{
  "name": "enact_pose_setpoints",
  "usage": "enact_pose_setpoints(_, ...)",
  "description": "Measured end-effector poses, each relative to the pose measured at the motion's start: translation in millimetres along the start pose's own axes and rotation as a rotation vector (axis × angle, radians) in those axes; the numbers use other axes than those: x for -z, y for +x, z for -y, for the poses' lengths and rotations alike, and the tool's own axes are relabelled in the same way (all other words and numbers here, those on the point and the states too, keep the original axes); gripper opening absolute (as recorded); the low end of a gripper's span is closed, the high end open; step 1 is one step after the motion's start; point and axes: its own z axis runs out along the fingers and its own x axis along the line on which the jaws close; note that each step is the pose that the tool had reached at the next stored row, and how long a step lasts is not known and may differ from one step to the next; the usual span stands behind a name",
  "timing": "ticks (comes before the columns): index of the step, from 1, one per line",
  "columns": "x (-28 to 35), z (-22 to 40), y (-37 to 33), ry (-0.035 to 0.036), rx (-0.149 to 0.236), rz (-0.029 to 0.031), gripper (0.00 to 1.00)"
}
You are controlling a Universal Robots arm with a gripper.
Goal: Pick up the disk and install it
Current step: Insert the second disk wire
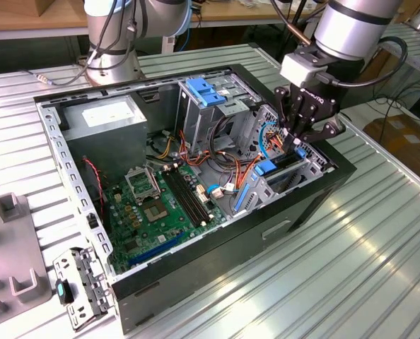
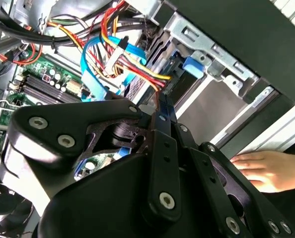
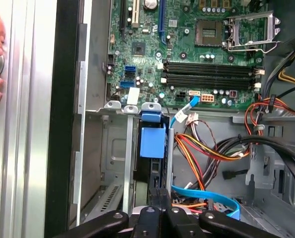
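The disk (image 1: 286, 162) stands on edge inside the lower drive cage at the exterior view's right end of the open computer case (image 1: 217, 247). Only its dark top edge (image 3: 150, 171) and its blue carrier tab (image 3: 152, 142) show. In the second wrist view the blue carrier tab (image 2: 193, 66) shows at the mouth of the cage. My gripper (image 1: 295, 138) hangs straight over the cable end of the disk. Its fingertips (image 3: 160, 194) are pressed together, shut, right at the disk's top edge with nothing visibly between them.
A bundle of coloured cables (image 3: 207, 148) lies close beside the cage. The motherboard (image 1: 157, 205), grey power-supply box (image 1: 107, 116) and tall bay with a blue bracket (image 1: 208, 92) fill the case. A person's hand (image 2: 266, 168) rests on the table beside the case. Grey fixtures (image 1: 12, 268) sit at the exterior view's left.
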Motion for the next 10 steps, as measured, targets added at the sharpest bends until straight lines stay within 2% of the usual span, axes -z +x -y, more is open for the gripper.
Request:
enact_pose_setpoints(2, 0.9, -0.5, 0.0, 0.0000, 0.000, -0.0002, 0.11)
enact_pose_setpoints(3, 4.4, -0.6, 0.2, 0.0000, 0.000, 0.0000, 0.11)
enact_pose_setpoints(5, 16.2, -0.8, 0.8, 0.0000, 0.000, 0.0001, 0.11)
enact_pose_setpoints(8, 24.9, -0.9, 1.1, 0.0000, 0.000, 0.0001, 0.11)
enact_pose_setpoints(9, 26.0, -0.9, 0.5, -0.0003, 0.000, 0.0003, 0.11)
enact_pose_setpoints(10, 27.3, -0.9, -1.8, -0.0033, 0.000, 0.0004, 0.11)
